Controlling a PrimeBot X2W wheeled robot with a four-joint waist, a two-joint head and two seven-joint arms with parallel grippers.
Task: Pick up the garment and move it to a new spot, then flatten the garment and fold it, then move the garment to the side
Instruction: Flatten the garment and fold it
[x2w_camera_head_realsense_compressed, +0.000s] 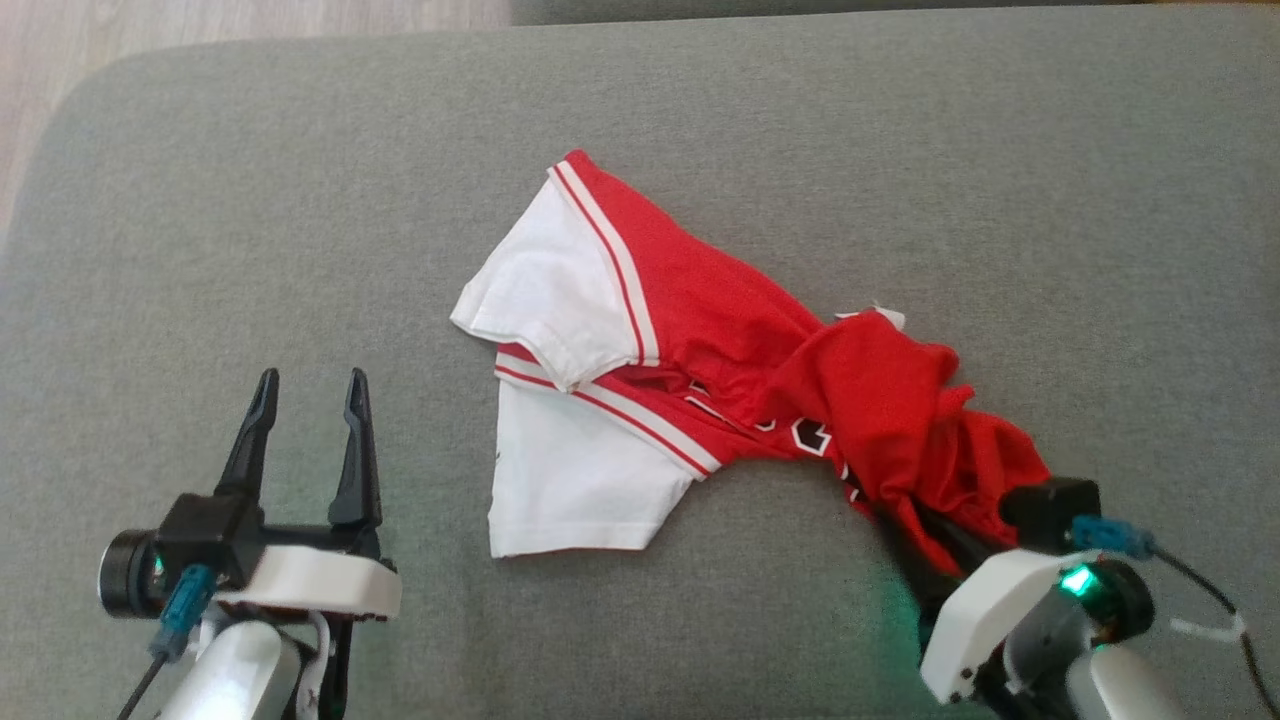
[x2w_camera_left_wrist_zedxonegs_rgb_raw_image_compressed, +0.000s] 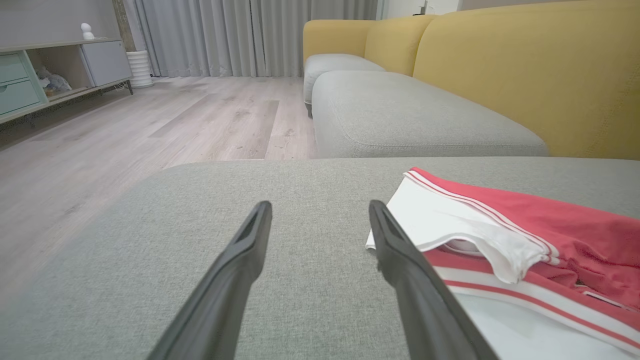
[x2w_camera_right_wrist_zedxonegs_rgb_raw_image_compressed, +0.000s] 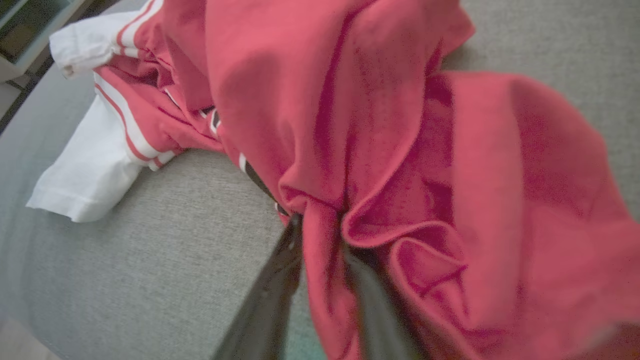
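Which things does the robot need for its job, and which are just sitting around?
For the job: shirt, right gripper opening around it, open left gripper, grey cushion underneath.
Just around: yellow sofa, cabinet, curtains.

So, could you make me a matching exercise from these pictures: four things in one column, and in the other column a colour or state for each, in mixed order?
Things:
1. left gripper
2. right gripper
3. sleeves
4. cushion

Colour or state:
A. white
B. partly open around the red shirt
C. grey
D. open, holding nothing

Pairs: 1-D, 2-B, 3-A, 4-C
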